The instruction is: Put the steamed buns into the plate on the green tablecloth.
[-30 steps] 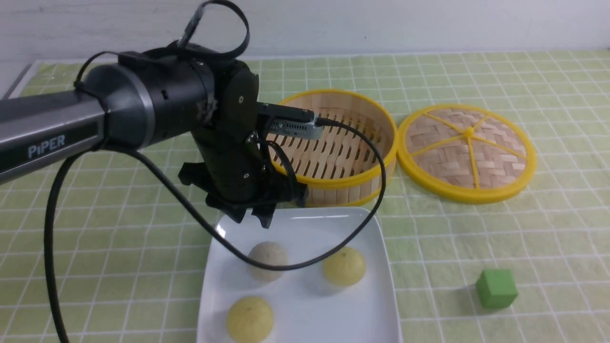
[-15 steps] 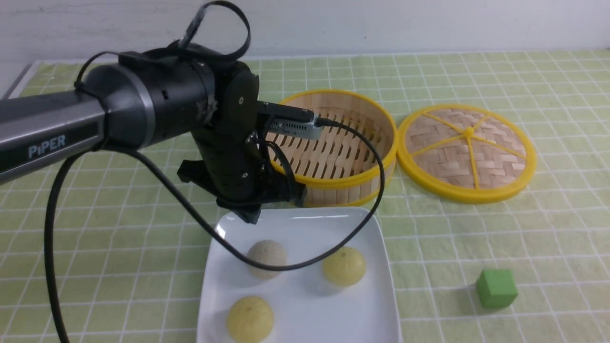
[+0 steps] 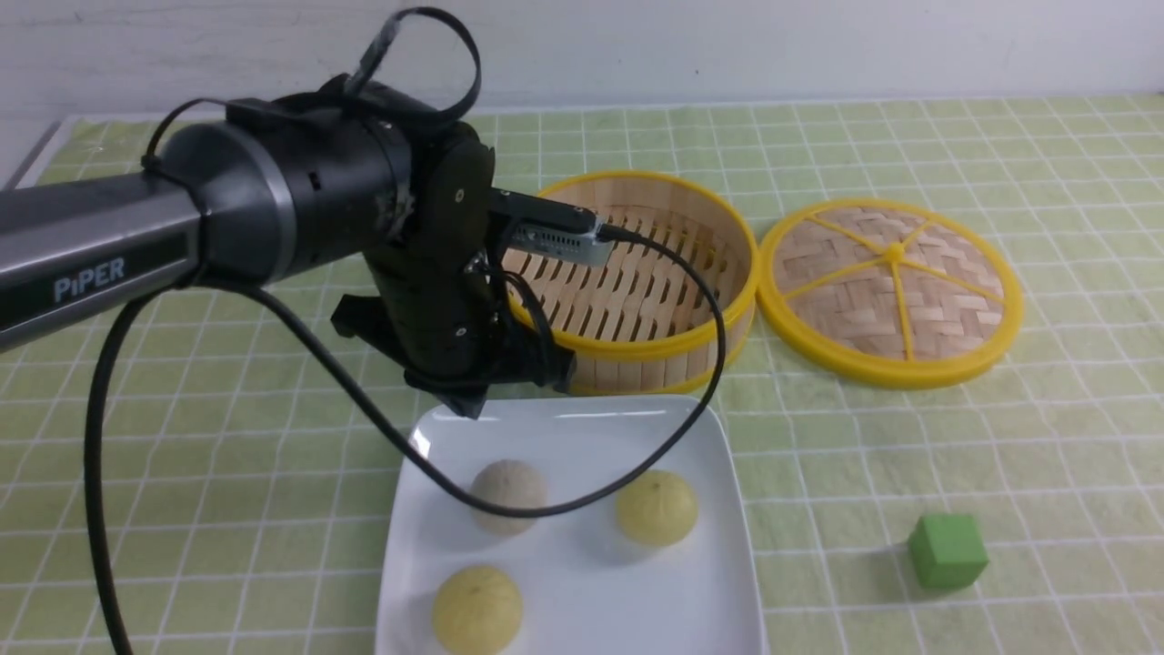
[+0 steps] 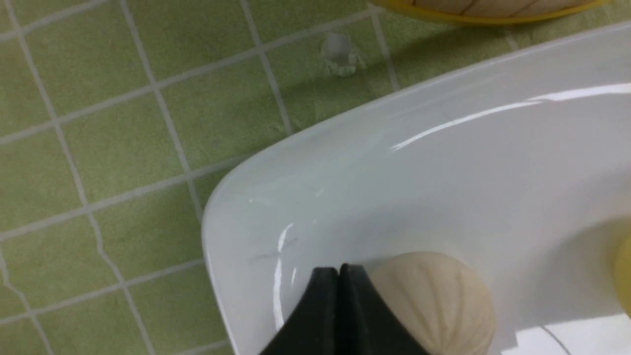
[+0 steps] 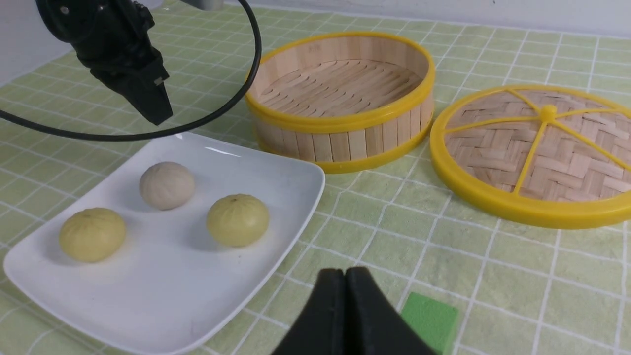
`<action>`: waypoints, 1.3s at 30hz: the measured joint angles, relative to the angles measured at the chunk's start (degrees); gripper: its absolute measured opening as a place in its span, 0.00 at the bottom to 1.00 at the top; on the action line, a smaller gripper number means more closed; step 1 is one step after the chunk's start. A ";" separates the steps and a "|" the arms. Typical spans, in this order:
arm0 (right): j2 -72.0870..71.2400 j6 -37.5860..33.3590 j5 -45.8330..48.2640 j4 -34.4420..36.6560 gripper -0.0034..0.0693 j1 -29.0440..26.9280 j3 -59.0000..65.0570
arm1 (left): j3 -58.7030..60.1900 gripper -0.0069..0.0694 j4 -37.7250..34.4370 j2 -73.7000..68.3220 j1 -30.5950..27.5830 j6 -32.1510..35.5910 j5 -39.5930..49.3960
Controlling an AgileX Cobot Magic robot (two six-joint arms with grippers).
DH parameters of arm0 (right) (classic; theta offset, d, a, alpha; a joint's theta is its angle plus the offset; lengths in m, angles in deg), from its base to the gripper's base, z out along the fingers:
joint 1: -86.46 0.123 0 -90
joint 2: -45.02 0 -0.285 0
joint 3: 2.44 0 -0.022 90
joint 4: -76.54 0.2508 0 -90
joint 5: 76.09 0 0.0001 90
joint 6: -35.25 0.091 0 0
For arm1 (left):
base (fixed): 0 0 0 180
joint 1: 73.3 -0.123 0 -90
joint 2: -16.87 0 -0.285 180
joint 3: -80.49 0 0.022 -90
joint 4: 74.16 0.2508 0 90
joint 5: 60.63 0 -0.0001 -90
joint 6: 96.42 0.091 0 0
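The left gripper (image 3: 468,407) has its two black fingers pressed tight together, with nothing between them. It hangs in the air over the far left corner of the plate (image 3: 582,428) and touches nothing. The right gripper (image 5: 345,283) is closed tight too and holds nothing. It hangs above the cloth, beside the plate and near a small green cube (image 3: 948,550). A black cable (image 3: 364,400) loops down from the left arm (image 3: 109,246) and crosses in front of the plate.

White letters on the left arm read "PiPER".

All three steamed buns (image 5: 238,219) lie on the plate, apart from each other. The off-white bun (image 3: 509,494) is nearest the left gripper. One yellow bun (image 3: 657,508) lies to its right, and the other yellow bun (image 3: 477,608) is at the near edge.

The plate sits on the green tablecloth (image 3: 182,473), which has thin white lines in squares. Just behind the plate stands a round bamboo steamer (image 3: 655,368) with a yellow rim. Its woven lid (image 3: 891,291) lies flat on the cloth to the right. A plain pale wall (image 3: 773,45) runs along the back.
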 joint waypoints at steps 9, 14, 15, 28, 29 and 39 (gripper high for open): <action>-3.86 0.00 0.14 0.00 0.05 -4.53 1.79 | 0.00 0.09 1.36 0.00 0.00 0.00 -0.82; -8.07 0.00 -0.07 -0.13 0.05 -13.59 6.47 | 0.00 0.09 2.89 0.21 0.00 0.00 -0.83; -9.20 0.00 -0.02 -0.18 0.06 -16.03 7.66 | 0.00 0.09 3.02 0.53 0.00 0.00 -0.83; -11.32 0.00 -0.51 -0.30 0.07 -28.99 16.49 | 0.00 0.09 5.39 14.17 0.00 0.00 0.31; -11.32 0.00 -0.59 -0.30 0.07 -29.06 16.49 | 0.00 0.09 5.75 15.24 0.00 0.00 0.38; -11.32 0.00 -0.91 -0.20 0.10 -29.17 16.56 | 0.19 0.10 7.76 33.42 0.00 0.00 6.74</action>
